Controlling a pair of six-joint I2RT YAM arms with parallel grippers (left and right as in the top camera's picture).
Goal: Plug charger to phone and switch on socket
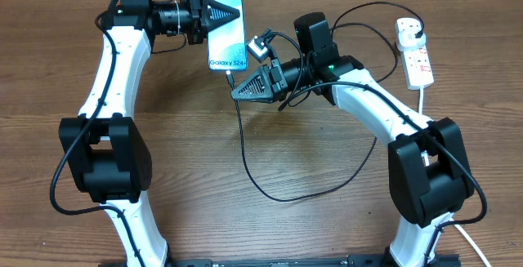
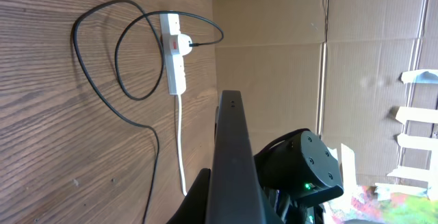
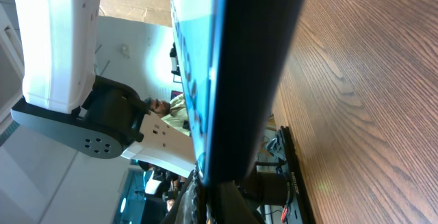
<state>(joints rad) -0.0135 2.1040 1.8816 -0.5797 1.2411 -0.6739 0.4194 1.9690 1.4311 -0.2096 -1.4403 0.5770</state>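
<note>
The phone (image 1: pixel 229 42) shows its light blue "Galaxy S24+" screen at the back middle of the table. My left gripper (image 1: pixel 214 12) is shut on its far end. In the left wrist view the phone (image 2: pixel 233 148) runs edge-on out of that gripper (image 2: pixel 229 210). My right gripper (image 1: pixel 237 87) sits at the phone's near end, shut on the charger's connector tip there. The charger cable (image 1: pixel 245 149) loops over the table to the white socket (image 1: pixel 415 55) at the back right, where its white plug (image 1: pixel 409 27) sits. The right wrist view is crossed by the phone (image 3: pixel 253 59); the connector is hidden there.
The socket's thick white cord (image 1: pixel 422 95) runs toward the front right. In the left wrist view the socket (image 2: pixel 176 59) lies near a cardboard wall (image 2: pixel 308 66), with cable loops (image 2: pixel 96 80) beside it. Both arm bases stand at the table's front corners.
</note>
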